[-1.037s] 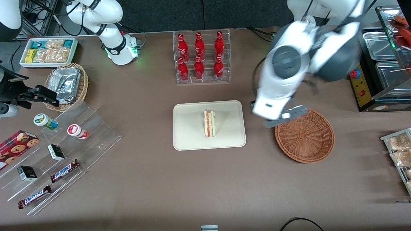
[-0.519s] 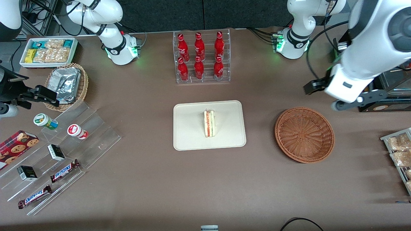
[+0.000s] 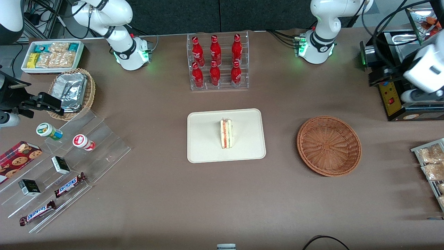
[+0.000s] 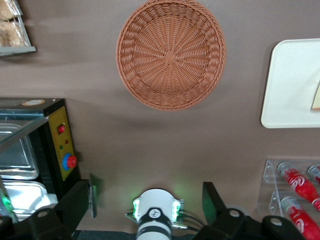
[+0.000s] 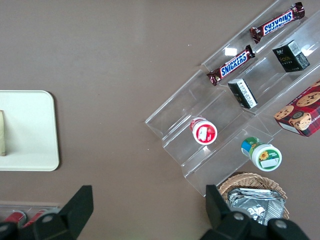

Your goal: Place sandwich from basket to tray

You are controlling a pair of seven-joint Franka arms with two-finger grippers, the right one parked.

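The sandwich (image 3: 226, 133) stands on its edge in the middle of the cream-white tray (image 3: 208, 149), red and green filling facing up. The round reddish-brown basket (image 3: 329, 146) lies beside the tray toward the working arm's end of the table, with nothing in it. My gripper (image 3: 421, 95) hovers high at that end, well away from basket and tray, above the yellow control box. In the left wrist view the gripper (image 4: 150, 186) is open with nothing between its fingers, and the basket (image 4: 171, 52), the tray (image 4: 292, 75) and a sliver of sandwich (image 4: 316, 97) show below.
A clear rack of red bottles (image 3: 216, 62) stands farther from the camera than the tray. The yellow control box (image 3: 390, 92) and metal pans sit under my gripper. A rack of snack packets (image 3: 430, 163) lies nearby. A stepped acrylic display (image 3: 69, 163) and foil-lined basket (image 3: 73, 92) occupy the parked arm's end.
My gripper has swung from high over the table near the basket's rim out toward the working arm's end of the table. The sandwich, tray and basket have not moved.
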